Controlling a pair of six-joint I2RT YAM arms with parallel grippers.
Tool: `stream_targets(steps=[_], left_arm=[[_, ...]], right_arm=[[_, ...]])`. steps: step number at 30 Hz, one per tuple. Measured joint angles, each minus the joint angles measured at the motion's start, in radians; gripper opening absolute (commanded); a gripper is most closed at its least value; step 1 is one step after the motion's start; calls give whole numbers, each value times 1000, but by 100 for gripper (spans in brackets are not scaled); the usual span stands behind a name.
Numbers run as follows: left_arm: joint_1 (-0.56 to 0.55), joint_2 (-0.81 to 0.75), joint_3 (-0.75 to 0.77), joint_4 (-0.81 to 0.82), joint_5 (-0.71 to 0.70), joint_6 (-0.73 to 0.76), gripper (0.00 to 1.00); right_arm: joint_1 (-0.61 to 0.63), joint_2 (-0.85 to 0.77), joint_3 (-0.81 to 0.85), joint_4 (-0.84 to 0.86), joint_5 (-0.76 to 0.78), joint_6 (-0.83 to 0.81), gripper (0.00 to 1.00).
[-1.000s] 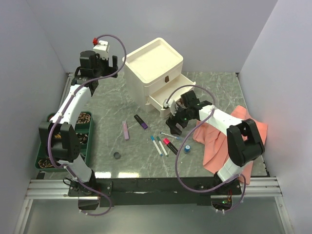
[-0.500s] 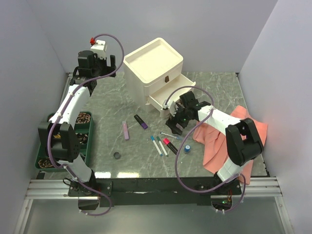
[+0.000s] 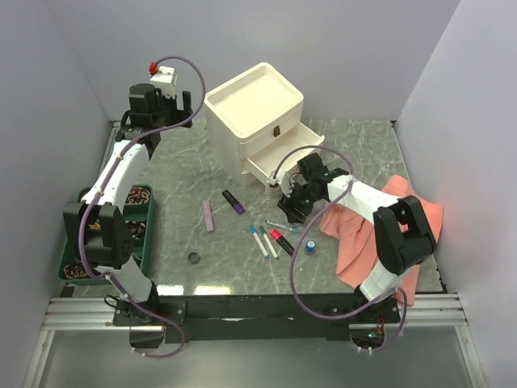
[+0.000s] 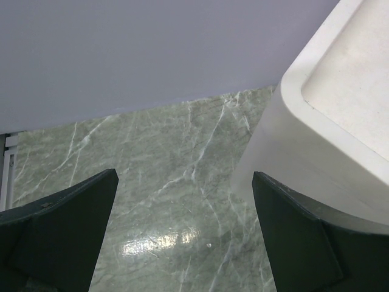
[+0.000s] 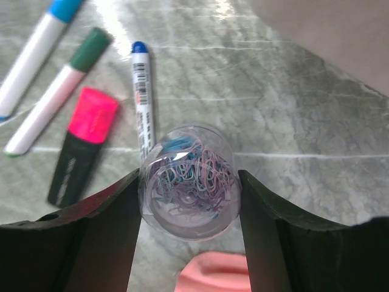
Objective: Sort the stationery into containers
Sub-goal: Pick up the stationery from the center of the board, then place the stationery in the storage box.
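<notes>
My right gripper (image 3: 291,209) is shut on a clear round tub of coloured paper clips (image 5: 189,182) and holds it just above the table, in front of the open lower drawer (image 3: 284,158) of the cream drawer box (image 3: 252,103). Under it lie a blue-capped pen (image 5: 141,91), a red-and-black marker (image 5: 84,143) and two more pens (image 5: 55,88). Purple (image 3: 234,201) and lilac (image 3: 208,216) highlighters, a blue-capped vial (image 3: 310,246) and a dark disc (image 3: 194,258) lie on the table. My left gripper (image 3: 171,103) is open, empty and raised left of the box (image 4: 328,121).
A salmon-pink cloth (image 3: 380,226) lies at the right, its edge just under my right gripper in the wrist view (image 5: 213,274). A green tray (image 3: 150,217) of small items sits at the left table edge. Walls close in the back and both sides.
My right gripper has closed on the clip tub, barely moving. The left arm moved a little to the left, then stayed still.
</notes>
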Motion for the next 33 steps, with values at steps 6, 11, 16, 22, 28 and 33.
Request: stream_targets(steps=[6, 11, 16, 22, 28, 33], left_arm=[[0, 0, 0, 1, 7, -10, 99], [0, 10, 8, 0, 25, -34, 99], [0, 24, 23, -1, 35, -39, 100], [0, 24, 23, 0, 34, -37, 100], [0, 24, 23, 0, 32, -34, 100], [0, 24, 23, 0, 32, -33, 99]], right_arm=[[1, -175, 4, -81, -69, -23, 23], [1, -282, 75, -92, -94, -8, 25], [-2, -230, 209, -65, -90, 27, 24], [-2, -122, 380, -27, -59, 62, 25], [-2, 4, 477, 13, 6, 89, 28], [-2, 99, 486, 11, 55, 98, 33]])
